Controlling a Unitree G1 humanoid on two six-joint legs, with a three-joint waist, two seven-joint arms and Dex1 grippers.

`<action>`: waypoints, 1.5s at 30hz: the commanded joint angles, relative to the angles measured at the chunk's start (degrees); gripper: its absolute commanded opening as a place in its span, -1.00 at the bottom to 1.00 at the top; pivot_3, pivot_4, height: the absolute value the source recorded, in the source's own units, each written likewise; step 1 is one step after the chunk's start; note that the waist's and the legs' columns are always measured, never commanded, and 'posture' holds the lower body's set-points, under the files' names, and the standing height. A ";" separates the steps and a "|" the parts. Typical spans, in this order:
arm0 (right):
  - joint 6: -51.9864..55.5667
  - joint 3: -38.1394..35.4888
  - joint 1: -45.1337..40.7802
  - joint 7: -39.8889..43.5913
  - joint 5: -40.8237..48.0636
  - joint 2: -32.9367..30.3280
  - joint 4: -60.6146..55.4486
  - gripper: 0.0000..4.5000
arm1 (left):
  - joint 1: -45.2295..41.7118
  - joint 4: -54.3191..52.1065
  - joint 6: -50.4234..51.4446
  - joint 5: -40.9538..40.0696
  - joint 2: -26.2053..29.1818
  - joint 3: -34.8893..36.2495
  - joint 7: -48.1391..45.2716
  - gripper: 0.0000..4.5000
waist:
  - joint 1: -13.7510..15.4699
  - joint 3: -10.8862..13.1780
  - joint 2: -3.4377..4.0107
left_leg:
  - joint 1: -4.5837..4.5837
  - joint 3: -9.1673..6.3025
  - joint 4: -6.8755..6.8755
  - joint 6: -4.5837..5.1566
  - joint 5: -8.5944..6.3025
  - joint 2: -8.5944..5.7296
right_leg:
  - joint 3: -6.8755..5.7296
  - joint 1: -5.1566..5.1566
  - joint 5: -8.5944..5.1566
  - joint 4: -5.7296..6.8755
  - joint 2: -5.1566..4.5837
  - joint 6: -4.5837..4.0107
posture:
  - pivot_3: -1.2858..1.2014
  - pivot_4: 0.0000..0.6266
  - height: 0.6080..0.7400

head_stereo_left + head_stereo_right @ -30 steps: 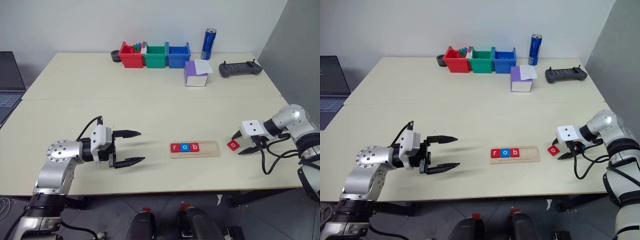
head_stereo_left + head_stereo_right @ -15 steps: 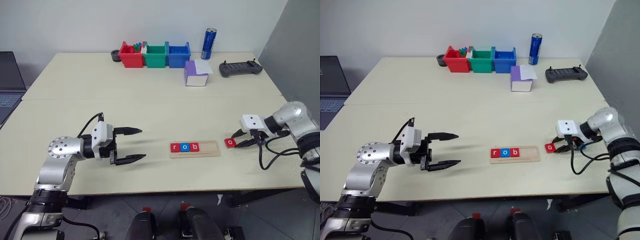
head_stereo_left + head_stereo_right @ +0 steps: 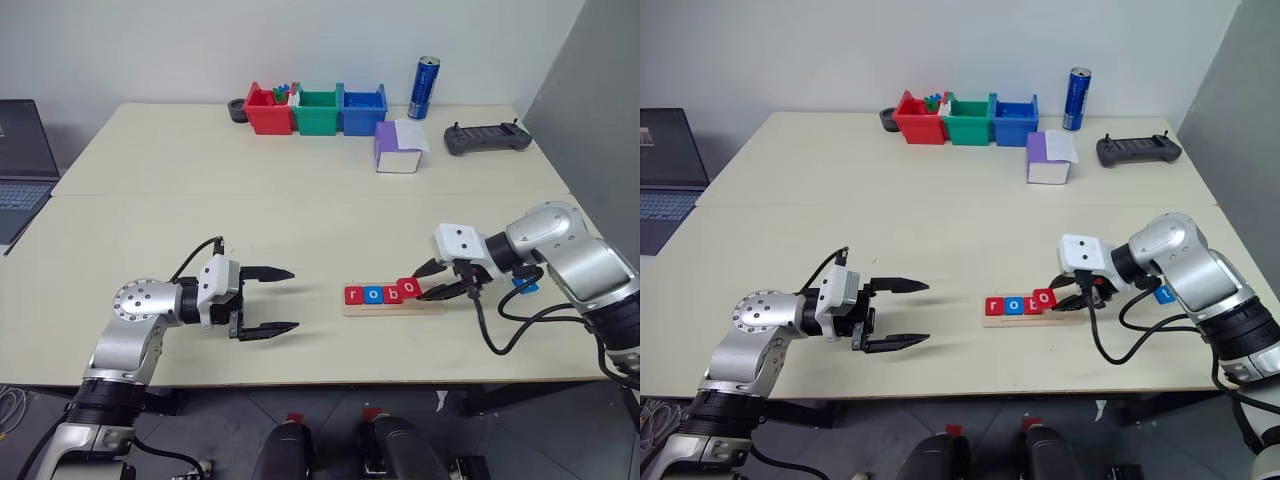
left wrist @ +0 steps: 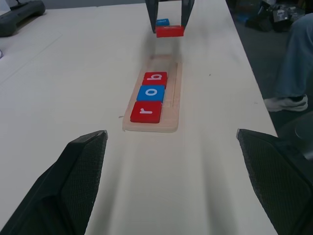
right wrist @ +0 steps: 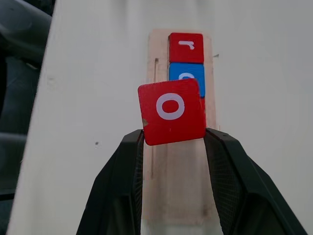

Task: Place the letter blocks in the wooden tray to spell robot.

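Observation:
The wooden tray (image 3: 432,306) lies near the table's front edge, right of centre. Three letter blocks sit in its left part: red r (image 3: 353,295), blue o (image 3: 372,295) and red b (image 3: 391,293). My right gripper (image 3: 432,282) is shut on a red o block (image 5: 172,111), held tilted just above the tray beside the b. In the right wrist view this block hides the b. A blue block (image 3: 527,285) lies on the table behind my right arm. My left gripper (image 3: 280,300) hovers open left of the tray, pointing at it, with nothing between its fingers.
Red, green and blue bins (image 3: 318,108) stand at the table's back, with a blue can (image 3: 424,75), a purple-white box (image 3: 397,147) and a dark controller (image 3: 487,140) to their right. A laptop (image 3: 20,150) sits far left. A person's leg (image 4: 293,63) is beyond the table.
My right gripper has shut on the red o block, lifted it off the table and carried it left to the tray. The left arm has stayed put.

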 commanded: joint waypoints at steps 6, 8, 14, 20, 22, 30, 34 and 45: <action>-0.78 0.26 1.09 -1.26 -6.37 0.80 3.45 -0.35 | -2.74 -0.21 -0.62 0.44 -1.03 -1.23 0.13 1.00 | 0.34 0.00 0.00 | -0.03 0.00 0.01 0.01 0.00 -0.03 | 0.00 0.01 0.00 -0.03 -0.01 0.00 | 0.03 -0.52 1.00; -1.34 0.31 1.41 -0.91 -7.23 0.87 3.87 -0.35 | -2.92 -0.50 -0.36 0.47 -1.06 -1.44 0.20 1.00 | 0.29 0.00 0.00 | -0.02 0.00 0.00 0.01 0.00 -0.03 | 0.00 0.01 0.00 -0.03 -0.01 0.00 | 0.03 -0.52 1.00; -0.24 0.17 1.51 -0.58 -7.47 3.11 4.84 -0.35 | -3.24 -1.19 0.22 0.15 -0.82 -1.88 0.27 1.00 | 0.12 0.00 0.00 | 0.01 0.00 -0.01 0.00 0.00 0.01 | -0.01 0.00 0.00 0.02 0.02 0.00 | 0.03 -0.52 1.00; -0.99 0.37 1.31 -1.56 -9.61 4.94 7.33 -0.35 | -3.33 -1.72 0.79 0.01 -0.73 -1.98 0.28 1.00 | 0.26 0.00 0.00 | -0.01 -0.01 0.01 0.00 0.00 -0.02 | 0.00 0.01 0.00 0.01 0.01 0.00 | 0.03 -0.52 1.00; -0.96 0.30 1.50 -1.59 -9.94 5.06 7.35 -0.35 | -3.15 -2.11 1.07 -0.06 -0.67 -1.93 0.40 1.00 | 0.23 0.00 0.00 | -0.01 0.00 0.01 0.00 0.00 -0.02 | 0.00 0.01 0.00 0.01 0.01 0.00 | 0.03 -0.52 1.00; -1.11 0.26 1.53 -1.37 -10.61 5.02 7.29 -0.35 | -2.69 -3.25 2.09 -0.14 -0.45 -1.61 0.90 1.00 | 0.21 0.00 0.00 | 0.00 -0.01 0.01 0.00 0.00 -0.01 | -0.01 0.02 0.00 0.01 0.01 0.00 | 0.03 -0.52 1.00; -0.54 -0.67 1.06 -0.75 -10.23 4.34 6.63 -0.35 | -2.40 -3.80 2.49 -0.30 -0.24 -1.42 1.19 1.00 | 0.21 0.00 -0.01 | 0.00 -0.01 0.01 0.00 0.00 -0.01 | 0.00 0.02 0.00 0.02 0.01 0.00 | 0.03 -0.52 1.00; -0.24 -0.30 0.84 -1.15 -11.30 4.94 7.07 -0.35 | -2.27 -3.55 2.27 -0.10 -0.13 -1.53 1.17 1.00 | 0.21 0.00 -0.01 | 0.00 -0.01 0.01 0.00 0.00 -0.01 | 0.00 0.02 0.00 0.02 0.01 0.00 | 0.03 -0.52 1.00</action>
